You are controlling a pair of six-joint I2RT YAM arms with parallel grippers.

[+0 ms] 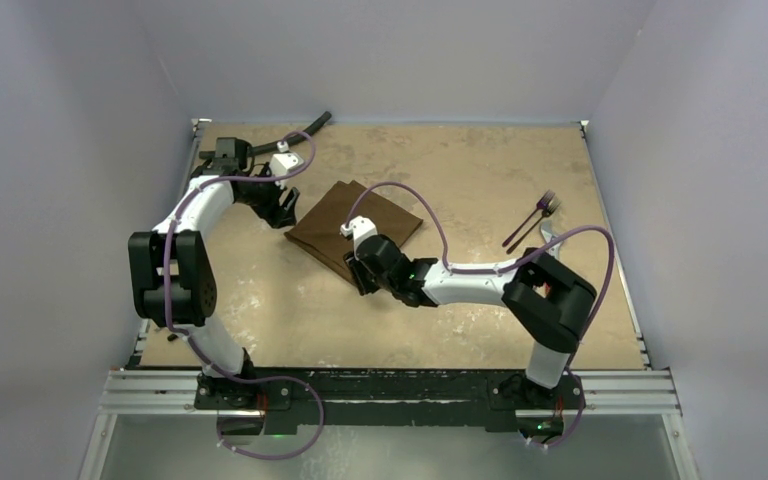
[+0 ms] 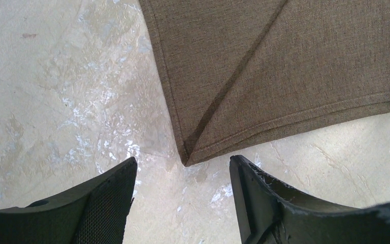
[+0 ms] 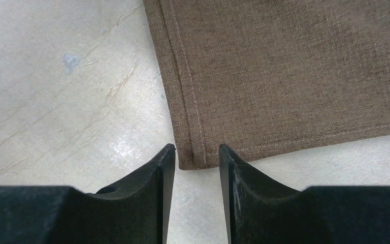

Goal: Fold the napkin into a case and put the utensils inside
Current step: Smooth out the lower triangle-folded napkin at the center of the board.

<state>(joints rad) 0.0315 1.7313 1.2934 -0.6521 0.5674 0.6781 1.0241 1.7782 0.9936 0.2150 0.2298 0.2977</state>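
Right wrist view: right end effector's fingers, parted and empty, flank a napkin (image 3: 284, 76) corner; a shallow closure may catch one layer only.

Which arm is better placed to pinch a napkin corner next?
Right, narrowly: the right gripper is open, jaws closely straddling a corner of the napkin. The left gripper also faces a corner, but its jaws stand much wider.
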